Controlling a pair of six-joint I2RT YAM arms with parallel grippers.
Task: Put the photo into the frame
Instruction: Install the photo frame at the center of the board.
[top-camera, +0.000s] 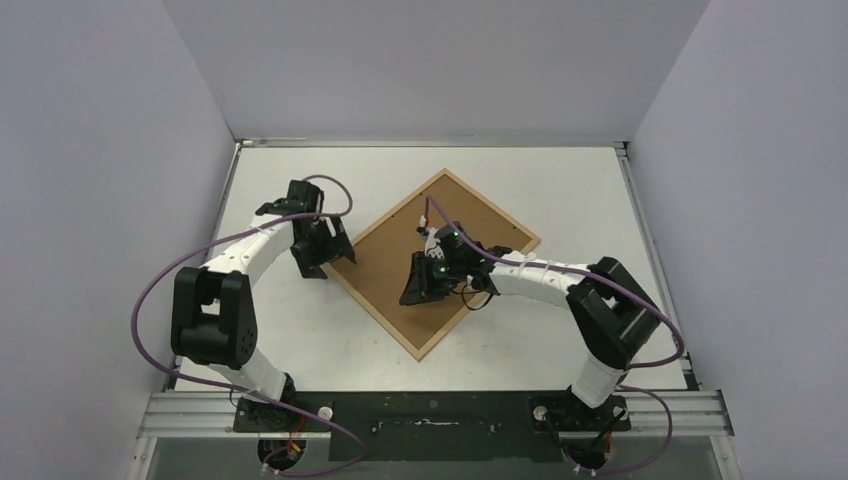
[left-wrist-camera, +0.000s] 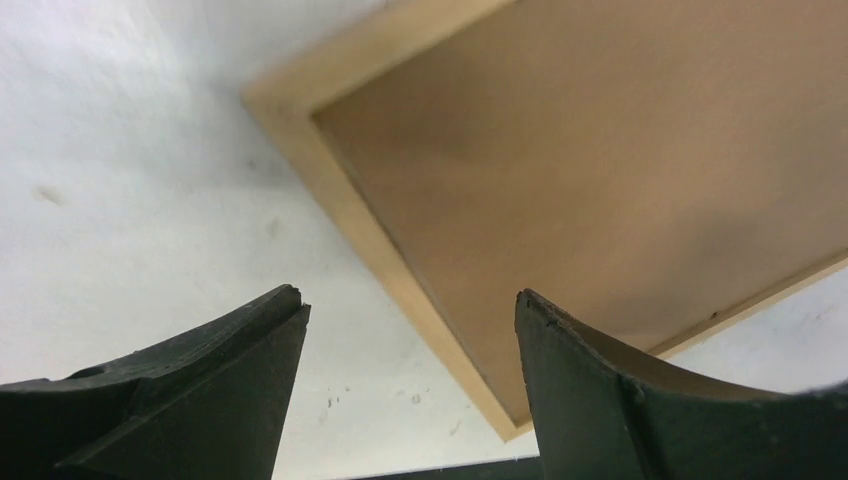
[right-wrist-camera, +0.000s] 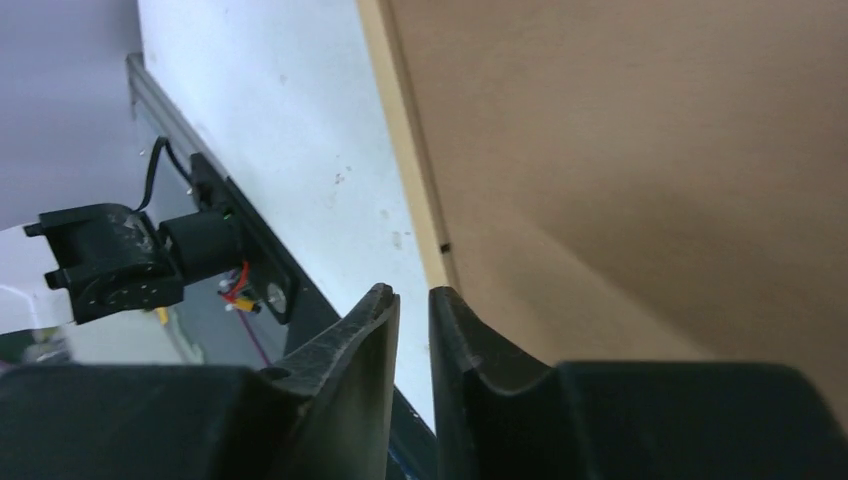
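The frame (top-camera: 400, 240) lies back side up on the white table, turned like a diamond, its plain brown board ringed by a thin light-wood rim. The photo is out of view. My left gripper (top-camera: 335, 255) hovers at the frame's left corner, open and empty. In the left wrist view that gripper (left-wrist-camera: 410, 297) straddles the wood rim of the frame (left-wrist-camera: 600, 150). My right gripper (top-camera: 415, 295) hangs over the board near the frame's lower-left edge. In the right wrist view this gripper (right-wrist-camera: 412, 292) shows only a narrow gap, with nothing in it, beside the frame (right-wrist-camera: 620, 150).
The white table (top-camera: 300, 340) is walled at the back and on both sides. A metal rail (top-camera: 430, 410) with both arm bases runs along the near edge. A black arm base part (right-wrist-camera: 105, 260) shows in the right wrist view.
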